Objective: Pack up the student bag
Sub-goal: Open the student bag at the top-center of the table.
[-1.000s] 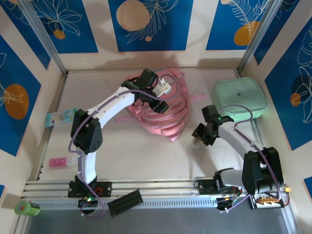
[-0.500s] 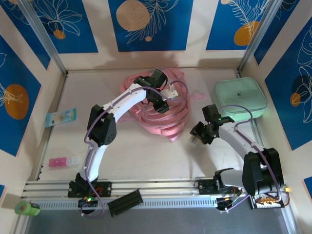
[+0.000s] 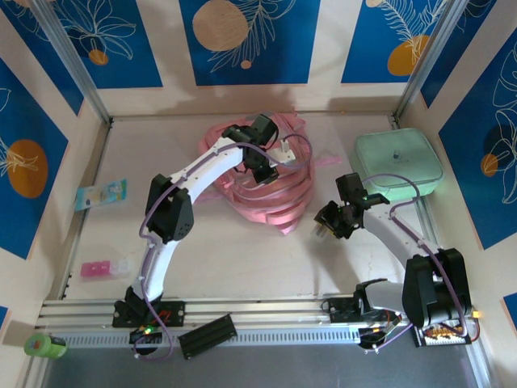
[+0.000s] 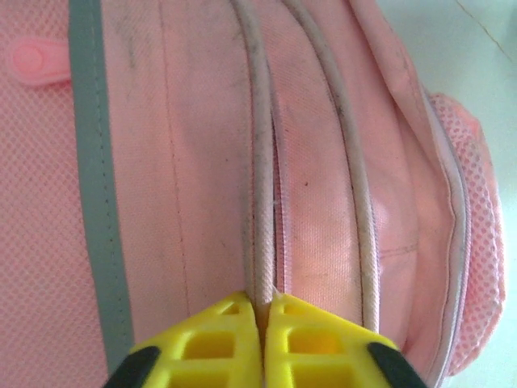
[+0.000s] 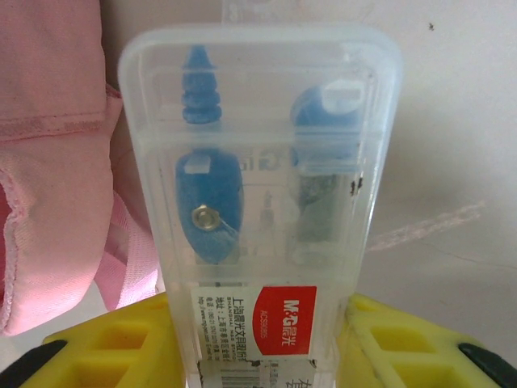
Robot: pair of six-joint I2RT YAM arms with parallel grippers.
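Left gripper (image 4: 262, 305) pinched shut on a piped seam (image 4: 260, 162) of the bag (image 3: 279, 202), upper centre of top view, probably soft and floppy so seams grip best; right gripper (image 5: 266, 323) clamped a clear case (image 5: 258, 145).

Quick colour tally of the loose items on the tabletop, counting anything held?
Pink: 2 (student bag, small pink item)
Mint green: 1 (rounded case)
Light blue: 1 (flat packet)
Clear: 1 (plastic case, blue parts inside)
Total: 5
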